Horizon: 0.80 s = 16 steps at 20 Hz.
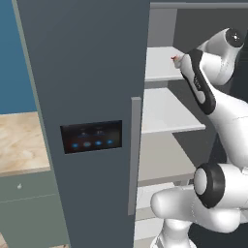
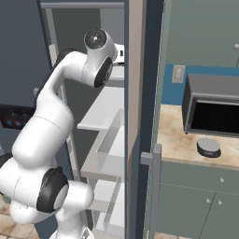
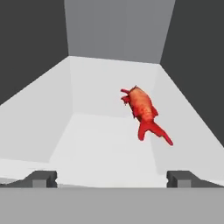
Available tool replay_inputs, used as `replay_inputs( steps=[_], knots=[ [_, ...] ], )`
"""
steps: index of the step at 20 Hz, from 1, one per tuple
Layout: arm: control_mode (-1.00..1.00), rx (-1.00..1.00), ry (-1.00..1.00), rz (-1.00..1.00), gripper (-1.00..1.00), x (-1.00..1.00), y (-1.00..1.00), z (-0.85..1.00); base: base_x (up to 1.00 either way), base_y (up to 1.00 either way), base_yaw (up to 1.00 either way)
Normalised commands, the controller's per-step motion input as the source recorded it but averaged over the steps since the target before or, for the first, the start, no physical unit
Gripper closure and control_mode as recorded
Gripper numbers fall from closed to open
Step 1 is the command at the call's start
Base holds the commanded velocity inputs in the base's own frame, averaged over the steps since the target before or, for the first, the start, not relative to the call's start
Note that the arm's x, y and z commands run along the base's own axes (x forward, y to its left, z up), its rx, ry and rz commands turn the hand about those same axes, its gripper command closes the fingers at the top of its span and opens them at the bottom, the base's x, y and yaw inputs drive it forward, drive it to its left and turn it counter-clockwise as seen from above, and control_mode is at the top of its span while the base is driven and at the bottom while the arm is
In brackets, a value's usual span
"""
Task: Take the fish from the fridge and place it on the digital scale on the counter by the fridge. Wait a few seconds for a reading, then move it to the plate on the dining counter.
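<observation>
One fish [image 3: 142, 110] on fridge shelf [image 3: 105, 144]; pincer [image 3: 112, 178] wide open — holding nothing.

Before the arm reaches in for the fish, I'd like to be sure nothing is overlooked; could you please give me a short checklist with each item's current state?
1. Fridge door open, shelves reachable: ok; the arm already reaches into the upper compartment.
2. Fish in sight: ok; it lies on the pale shelf, ahead of the pincer and right of centre.
3. Pincer open and empty: ok; both fingertips stand wide apart with nothing between them.
4. Pincer lined up on the fish: not ok; the fish sits off toward the right fingertip, farther in.
5. Digital scale free to receive: ok; nothing rests on it, on the counter before the microwave.
6. Plate position: cannot tell.
</observation>
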Motion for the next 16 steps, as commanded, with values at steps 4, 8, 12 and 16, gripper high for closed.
replay_inputs(
  steps=[4,8,12,16],
  knots=[
    [-1.00,0.00,0.00,0.00,-1.00,0.77,-0.14,0.00,0.00,0.00,0.00],
    [-1.00,-0.01,0.00,0.00,-1.00,0.68,-0.23,-0.02,0.00,0.00,0.00],
    [-1.00,-0.06,0.00,0.00,-1.00,0.61,-0.19,-0.16,0.00,0.00,0.00],
    [-1.00,-0.05,0.00,0.00,-1.00,0.63,-0.16,-0.21,0.00,0.00,0.00]
  ],
)
